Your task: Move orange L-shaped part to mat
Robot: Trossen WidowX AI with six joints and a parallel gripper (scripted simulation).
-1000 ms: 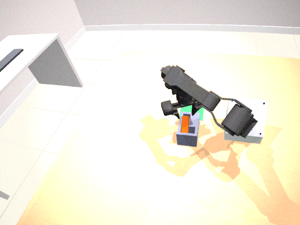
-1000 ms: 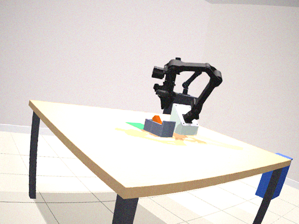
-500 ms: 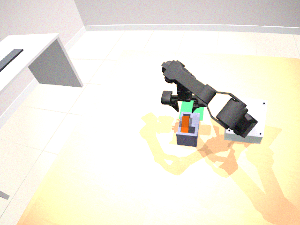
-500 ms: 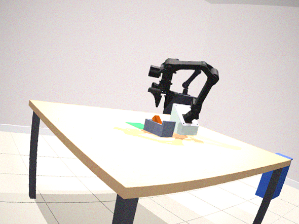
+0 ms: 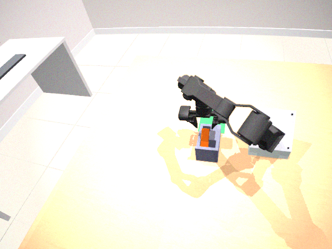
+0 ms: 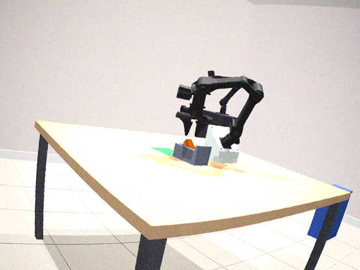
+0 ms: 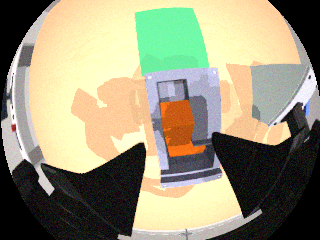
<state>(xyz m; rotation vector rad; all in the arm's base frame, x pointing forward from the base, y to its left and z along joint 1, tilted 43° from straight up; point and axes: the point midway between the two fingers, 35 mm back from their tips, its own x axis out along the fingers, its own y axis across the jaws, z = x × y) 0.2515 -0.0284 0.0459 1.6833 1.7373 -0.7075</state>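
The orange L-shaped part [image 5: 205,136] [image 6: 189,143] [image 7: 177,120] is tilted in the pocket of the grey tray [image 5: 206,155] [image 6: 202,155] [image 7: 215,95]. Its end toward the mat stands up above the tray rim, and its L-shaped end sits low in the pocket. My gripper [image 5: 204,127] [image 6: 191,135] [image 7: 179,139] is open and empty above the tray. In the wrist view its fingertips lie on either side of the part, with gaps to both. The green mat [image 5: 206,120] [image 6: 162,151] [image 7: 172,37] lies flat beyond the tray, partly hidden by the arm in the top view.
The arm's pale sloped base box [image 5: 271,153] [image 6: 229,157] [image 7: 275,90] stands to the right of the tray. Tray walls surround the part. A white desk [image 5: 60,72] is at the far left, and a blue bin [image 6: 321,218] stands beyond the table edge.
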